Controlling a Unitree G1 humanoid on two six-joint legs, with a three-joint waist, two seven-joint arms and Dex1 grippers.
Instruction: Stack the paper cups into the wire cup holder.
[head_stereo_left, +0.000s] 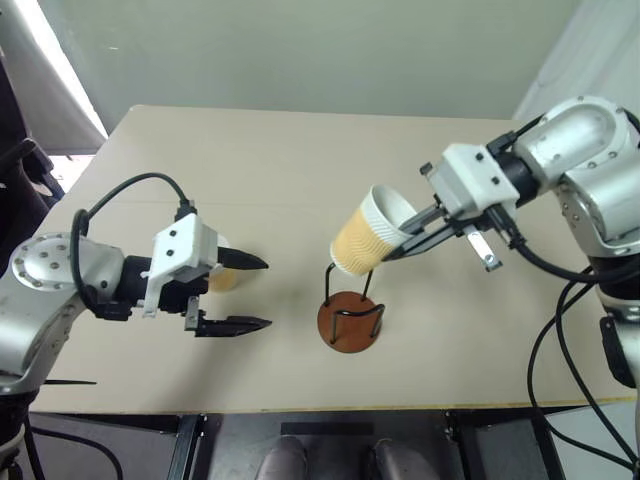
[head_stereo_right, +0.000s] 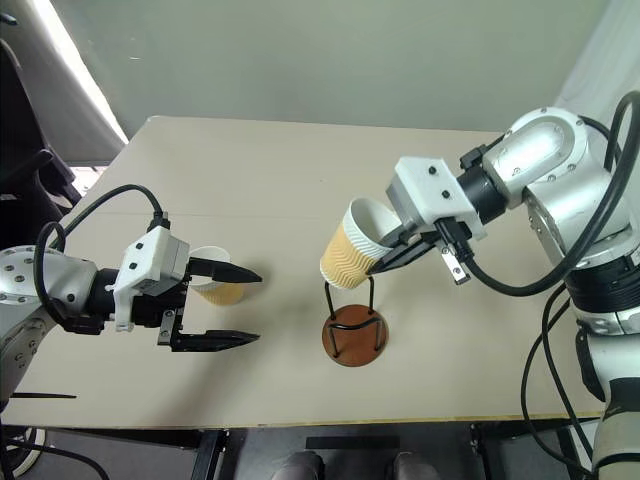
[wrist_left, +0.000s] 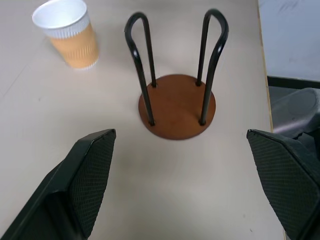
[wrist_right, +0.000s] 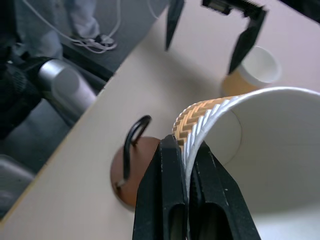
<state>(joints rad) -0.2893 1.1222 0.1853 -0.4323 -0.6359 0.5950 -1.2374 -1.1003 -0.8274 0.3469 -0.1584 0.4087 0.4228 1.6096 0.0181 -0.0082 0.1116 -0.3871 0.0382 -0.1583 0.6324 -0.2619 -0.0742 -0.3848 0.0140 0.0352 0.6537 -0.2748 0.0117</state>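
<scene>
A tan ribbed paper cup (head_stereo_left: 368, 236) hangs tilted in the air just above the wire cup holder (head_stereo_left: 350, 322). My right gripper (wrist_right: 186, 145) is shut on the cup's wall near the rim, one finger inside and one outside. The holder's black wire arches (wrist_left: 142, 65) stand upright on a reddish-brown disc with nothing inside. A second paper cup (wrist_left: 70, 35) stands upright on the table to the left, just behind my left gripper (head_stereo_left: 257, 293). That gripper hovers open and points toward the holder, with nothing between its fingers.
The beige table (head_stereo_left: 300, 160) has bare room at the back and centre. Its front edge (head_stereo_left: 300, 408) runs close below the holder. Black cables (head_stereo_left: 560, 330) hang beside my right arm. A person's legs (wrist_right: 85, 20) stand on the floor beyond the table's edge.
</scene>
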